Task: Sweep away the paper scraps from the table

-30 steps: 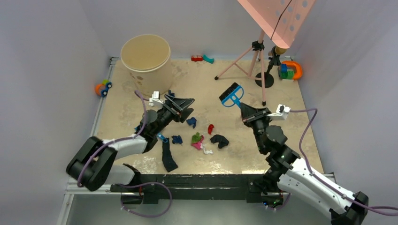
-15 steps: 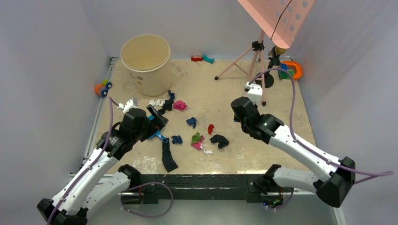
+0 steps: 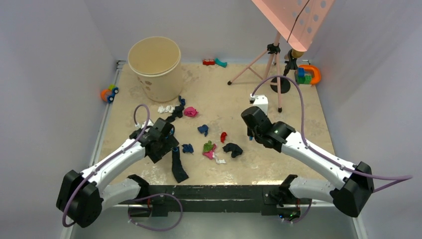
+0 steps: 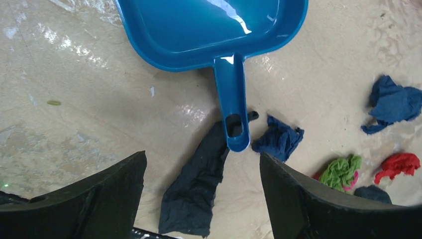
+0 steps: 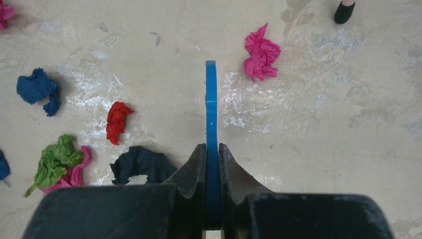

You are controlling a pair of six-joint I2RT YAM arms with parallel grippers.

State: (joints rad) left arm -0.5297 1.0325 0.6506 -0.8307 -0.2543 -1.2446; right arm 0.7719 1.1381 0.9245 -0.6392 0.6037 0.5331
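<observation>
Several paper scraps lie mid-table (image 3: 298, 124): a pink wad (image 3: 190, 112), navy wads (image 3: 203, 130), a red one (image 3: 223, 136), a green-pink one (image 3: 209, 148), a black wad (image 3: 232, 148) and a black strip (image 3: 178, 167). My left gripper (image 4: 203, 159) is open and hangs above the black strip (image 4: 196, 189), just short of the blue dustpan's handle (image 4: 231, 99). The pan (image 4: 209, 30) lies flat beyond it. My right gripper (image 5: 211, 148) is shut on the blue brush handle (image 5: 211, 109), seen edge-on low over the table. Its bristles are out of view.
A big beige bucket (image 3: 154, 64) stands at the back left. A pink tripod stand (image 3: 273, 64) and small toys (image 3: 308, 74) are at the back right. A toy car (image 3: 108, 93) sits by the left rail. A pink wad (image 5: 261, 52) lies ahead of the brush.
Both arms have come down from a raised pose. The left gripper has settled low over the dustpan handle, its jaws slightly narrower. The right arm has lowered the brush toward the scraps.
</observation>
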